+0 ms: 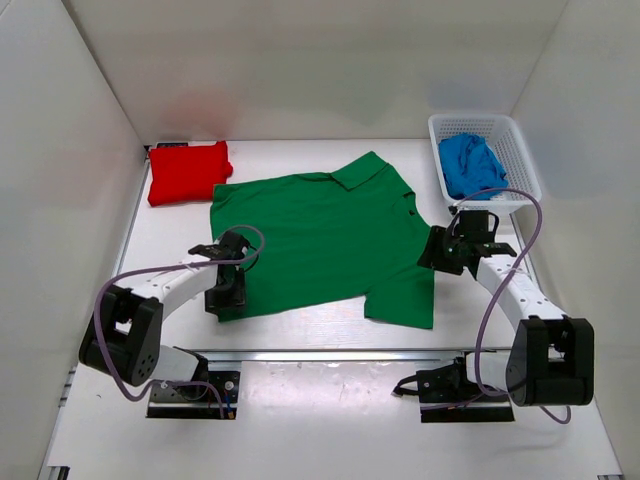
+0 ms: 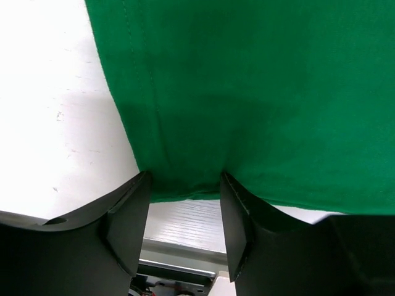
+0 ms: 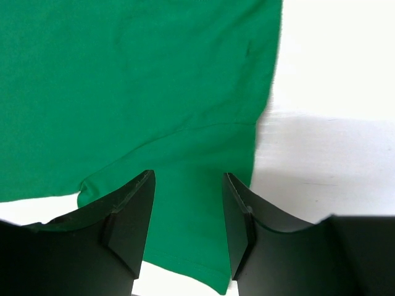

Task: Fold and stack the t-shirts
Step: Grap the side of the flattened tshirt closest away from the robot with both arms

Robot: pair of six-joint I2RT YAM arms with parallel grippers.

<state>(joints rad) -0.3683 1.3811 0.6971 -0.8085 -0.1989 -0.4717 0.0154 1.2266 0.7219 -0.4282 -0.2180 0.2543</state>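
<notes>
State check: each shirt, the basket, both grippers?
green shirt: spread flat on the table, unfolded.
red shirt: folded, far left corner.
blue shirt: crumpled inside the basket.
basket: upright, far right.
left gripper: open, over green shirt's near-left hem.
right gripper: open, over green shirt's right-side sleeve.

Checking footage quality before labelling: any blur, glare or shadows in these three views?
Top external: even light, sharp, no glare on the green collared cloth shirt. Left wrist: shirt stitching crisp, black gripper fingers dark. Right wrist: soft grey shadow across the white table.
</notes>
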